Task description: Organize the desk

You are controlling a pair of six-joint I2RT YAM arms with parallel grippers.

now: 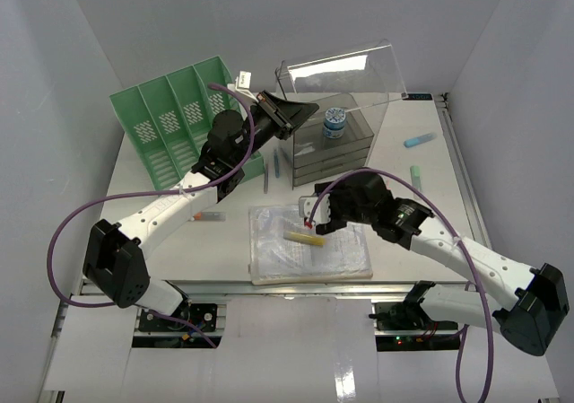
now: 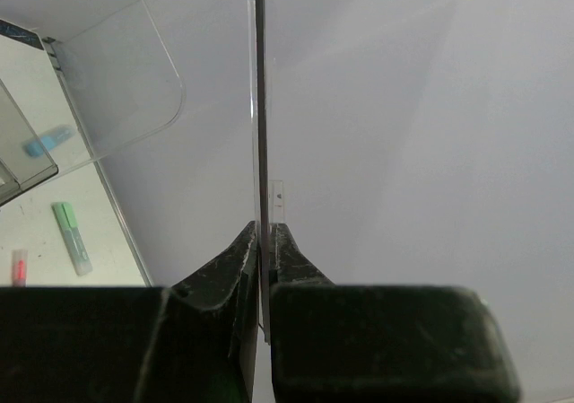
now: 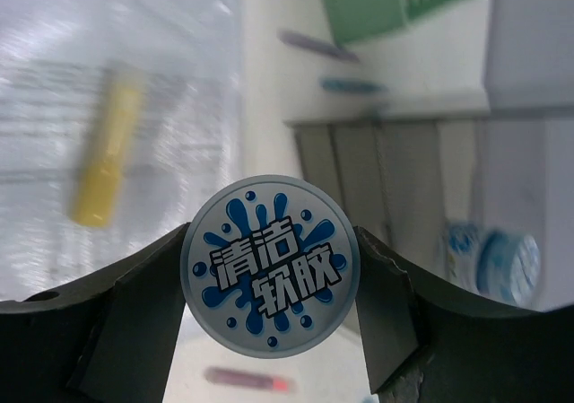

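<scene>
Desk [image 1: 439,165] spreads under drawer box [image 1: 327,152]. Front of box: plastic sleeve [image 1: 341,259], yellow marker [image 1: 305,238] on it; right gripper [image 1: 314,219] above sleeve, clamping round tub [image 3: 269,267]. Right of box: green highlighter [image 1: 416,177], blue pen [image 1: 419,139], open tabletop to edge. Box top holds second tub [image 1: 334,122]. Left gripper [image 2: 263,246] pinches raised clear lid [image 1: 341,66]. Left of box: green file rack [image 1: 175,125].

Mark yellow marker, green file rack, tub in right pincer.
yellow marker [image 1: 305,238]: top view, mid-barrel.
green file rack [image 1: 164,123]: top view, slotted divider.
tub [image 3: 269,267]: right wrist view, label centre.
</scene>
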